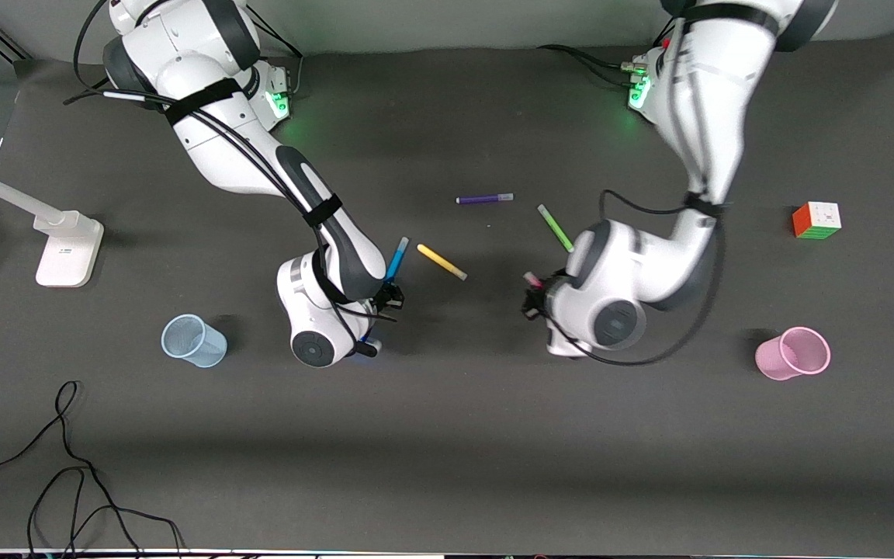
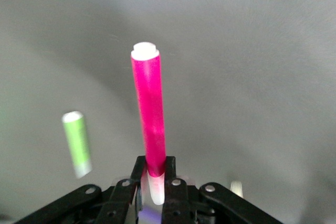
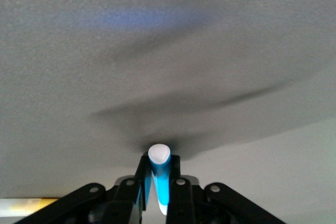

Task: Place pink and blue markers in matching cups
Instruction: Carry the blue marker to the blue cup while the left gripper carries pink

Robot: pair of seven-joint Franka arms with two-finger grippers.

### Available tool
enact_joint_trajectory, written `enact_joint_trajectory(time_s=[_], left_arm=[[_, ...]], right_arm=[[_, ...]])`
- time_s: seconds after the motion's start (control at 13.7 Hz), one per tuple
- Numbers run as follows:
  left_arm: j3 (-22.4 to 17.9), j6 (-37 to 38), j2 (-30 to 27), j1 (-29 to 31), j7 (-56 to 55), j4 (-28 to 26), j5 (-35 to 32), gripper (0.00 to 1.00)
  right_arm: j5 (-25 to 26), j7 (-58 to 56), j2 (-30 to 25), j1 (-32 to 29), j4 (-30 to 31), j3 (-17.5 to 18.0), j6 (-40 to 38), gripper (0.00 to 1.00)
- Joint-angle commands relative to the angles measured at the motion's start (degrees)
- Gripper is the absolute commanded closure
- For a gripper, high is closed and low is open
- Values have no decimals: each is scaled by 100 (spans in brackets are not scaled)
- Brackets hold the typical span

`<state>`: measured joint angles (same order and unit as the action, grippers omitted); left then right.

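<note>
My right gripper (image 1: 387, 296) is shut on the blue marker (image 1: 397, 259), which sticks out from between the fingers above the mat, beside the yellow pen. In the right wrist view the blue marker (image 3: 160, 174) is pinched in my right gripper (image 3: 159, 162). My left gripper (image 1: 534, 298) is shut on the pink marker (image 1: 531, 279), close to the green pen. In the left wrist view the pink marker (image 2: 148, 114) stands out from my left gripper (image 2: 155, 164). The pale blue cup (image 1: 193, 340) stands toward the right arm's end of the table. The pale pink cup (image 1: 793, 353) stands toward the left arm's end.
A yellow pen (image 1: 441, 262), a green pen (image 1: 555, 227) and a purple pen (image 1: 484, 199) lie mid-table; the green pen (image 2: 77, 142) also shows in the left wrist view. A colour cube (image 1: 816, 220) sits near the pink cup. A white lamp base (image 1: 67, 248) and a black cable (image 1: 67, 458) are at the right arm's end.
</note>
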<state>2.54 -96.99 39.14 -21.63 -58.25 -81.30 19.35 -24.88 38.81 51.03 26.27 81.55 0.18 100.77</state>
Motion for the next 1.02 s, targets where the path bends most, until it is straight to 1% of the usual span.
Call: enact_joint_trajectory(time_s=[0.0,0.15,0.29,0.36,0.51,0.58,0.66,0.73,0.8,0.88,0.95], left_arm=[[36,1626,33,807,864,1183,-19,100],[45,2269,76,1518,1917,1676,-28,100],[36,2605,68,1924,2982,1906,-316,100],[36,2676,68,2074,3387,1985,-553,100],[27,2782,68,2547,4405,2047,-740,100],[27,2791,76,2846,4889,2056,-810,100],[27,2747,94,2988,5372,2056,-1019,100],[18,2651,155,3042,5786,2056,-1334,100],[1,2641,251,3138,6051,2065,-1546,100],[1,2693,357,3200,6167,2056,-1636,100],[1,2711,427,3227,6220,2048,-1784,100]], right_arm=[[-52,83,-5,-8,-130,-44,-250,100],[-61,127,-154,-139,-174,-44,-496,100],[-18,136,-505,-253,-156,-71,-795,100],[157,144,-716,-254,-148,-227,-813,100],[823,118,-1207,-253,-121,-561,-840,100],[1192,83,-1488,-254,-104,-763,-953,100],[1552,5,-1761,-254,-95,-1009,-1137,100],[1808,-344,-2051,-254,-86,-1272,-1278,100],[1880,-730,-2367,-245,53,-1701,-1297,100],[1899,-1021,-2675,-236,228,-2045,-1166,100],[1899,-1311,-2921,-236,387,-2379,-861,100]])
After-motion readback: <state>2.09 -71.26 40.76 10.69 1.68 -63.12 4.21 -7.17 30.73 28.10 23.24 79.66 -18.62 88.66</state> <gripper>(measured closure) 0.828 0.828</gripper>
